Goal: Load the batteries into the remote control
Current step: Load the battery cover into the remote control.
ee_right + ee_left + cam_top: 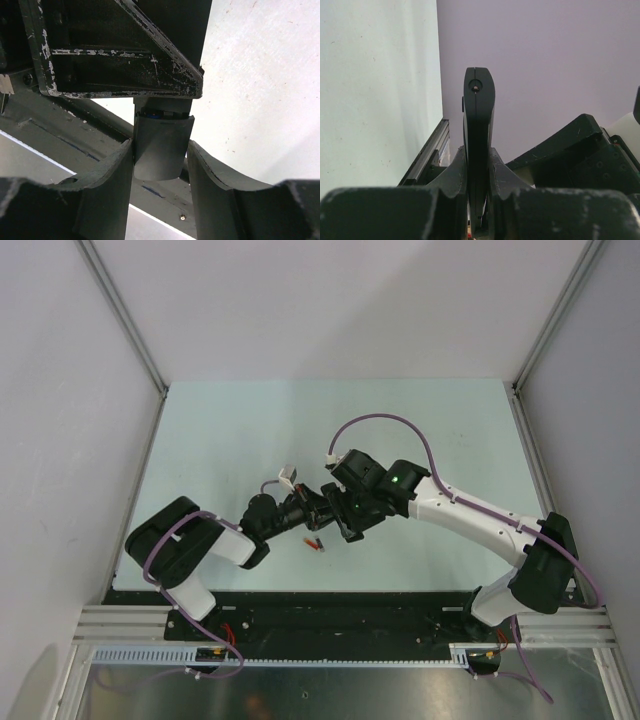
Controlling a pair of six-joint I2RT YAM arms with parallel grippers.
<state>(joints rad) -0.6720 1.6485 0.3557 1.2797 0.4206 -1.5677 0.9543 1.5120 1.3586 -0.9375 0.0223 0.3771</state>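
- remote control [479, 115] is edge-on, mid-tabletop [250, 440], with the left gripper [479, 160] jaws pinching it.
- right gripper [160, 160] jaws straddle its end beside the blue battery [154, 116]; can't tell if they are clamped.
- red-orange battery [315, 543] lies loose nearby.
- Likely seating a battery; next move needs aligned pressing.

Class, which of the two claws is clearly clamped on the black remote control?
The left claw: it squeezes the remote control from both sides. The right claw has the grey piece between its jaws, but we can't tell if it is clamped.
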